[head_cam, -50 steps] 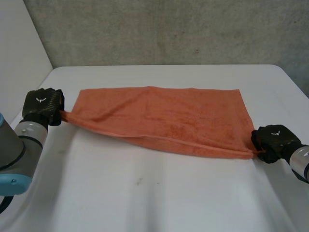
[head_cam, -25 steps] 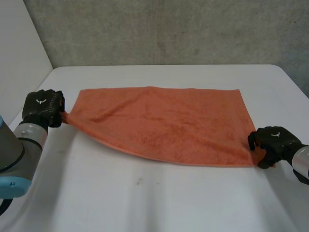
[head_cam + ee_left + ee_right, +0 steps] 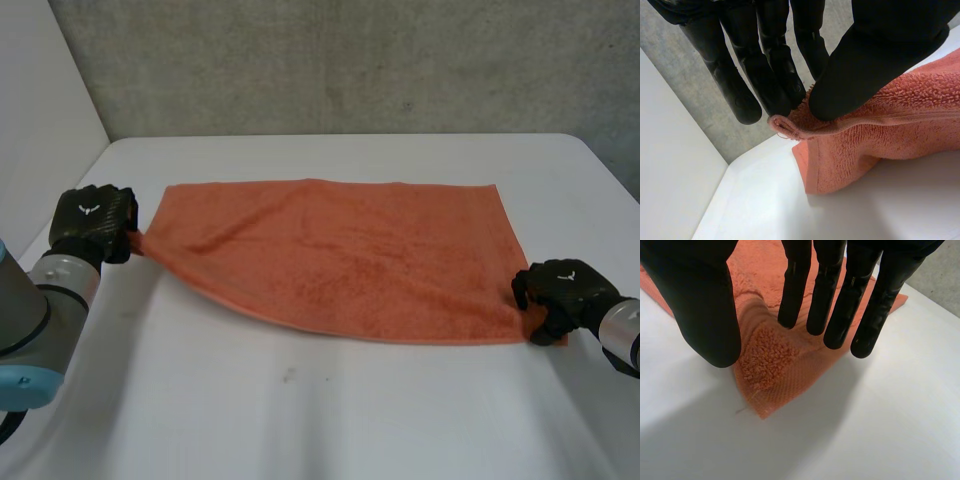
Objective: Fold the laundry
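The towel (image 3: 340, 255) lies spread in a single layer across the middle of the bench (image 3: 300, 430), with its long edges running side to side. My left hand (image 3: 92, 218) is at the towel's near left corner. In the left wrist view the thumb presses the hemmed corner against the fingers (image 3: 775, 75), so I record a firm pinch there, and the cloth is drawn out to a point toward that hand. My right hand (image 3: 562, 290) is at the towel's near right corner. In the right wrist view its fingers (image 3: 830, 295) are straight and spread, with the thumb set well apart. The corner lies flat on the bench beneath them, so this hand has hold of nothing. I cannot tell whether the fingertips touch the cloth. I judge the towel to be light, soft terry that is limp when lifted, grips well and is not fragile. Its stitched hem is the firmest part. My assessment is that both near corners, taken at the hem, are the right places to hold it. The right corner needs a fresh pinch before any fold toward the towel's far edge.
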Robot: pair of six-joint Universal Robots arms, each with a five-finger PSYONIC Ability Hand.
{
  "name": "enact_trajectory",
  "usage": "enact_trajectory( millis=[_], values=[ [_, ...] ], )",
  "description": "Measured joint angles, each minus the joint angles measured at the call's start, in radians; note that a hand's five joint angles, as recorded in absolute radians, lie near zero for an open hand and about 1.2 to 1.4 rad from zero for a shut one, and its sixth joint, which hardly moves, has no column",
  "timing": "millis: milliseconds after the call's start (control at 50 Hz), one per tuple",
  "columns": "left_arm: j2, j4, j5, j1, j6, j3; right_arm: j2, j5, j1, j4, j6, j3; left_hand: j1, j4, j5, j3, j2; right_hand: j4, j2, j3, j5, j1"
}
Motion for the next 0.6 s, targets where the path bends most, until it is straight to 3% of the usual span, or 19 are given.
enact_trajectory(
  millis=[180,260,300,440,600],
  values=[
    [0.000,0.000,-0.001,0.000,0.000,0.000,0.024,0.010,0.006,-0.006,0.004,-0.049,0.000,0.000,0.000,0.000,0.000,0.026,0.028,0.027,0.026,0.023],
    [0.000,0.000,-0.001,0.000,0.000,0.000,0.038,0.015,0.010,-0.005,0.006,-0.072,0.000,0.000,0.000,0.000,0.000,0.114,0.116,0.114,0.113,0.101],
    [0.000,0.000,-0.002,0.000,0.000,0.000,0.047,0.023,0.018,-0.005,0.011,-0.101,0.000,0.000,0.000,0.000,0.000,0.352,0.352,0.348,0.351,0.271],
    [0.003,-0.010,-0.004,0.000,0.001,0.000,0.022,0.034,0.033,-0.006,0.025,-0.122,0.000,0.000,0.000,0.000,0.000,0.393,0.384,0.386,0.387,0.279],
    [0.091,-0.172,-0.006,0.011,-0.002,-0.015,-0.127,0.041,0.040,0.060,0.088,-0.116,0.000,0.000,0.000,0.000,0.000,0.393,0.384,0.386,0.387,0.279]
  ],
)
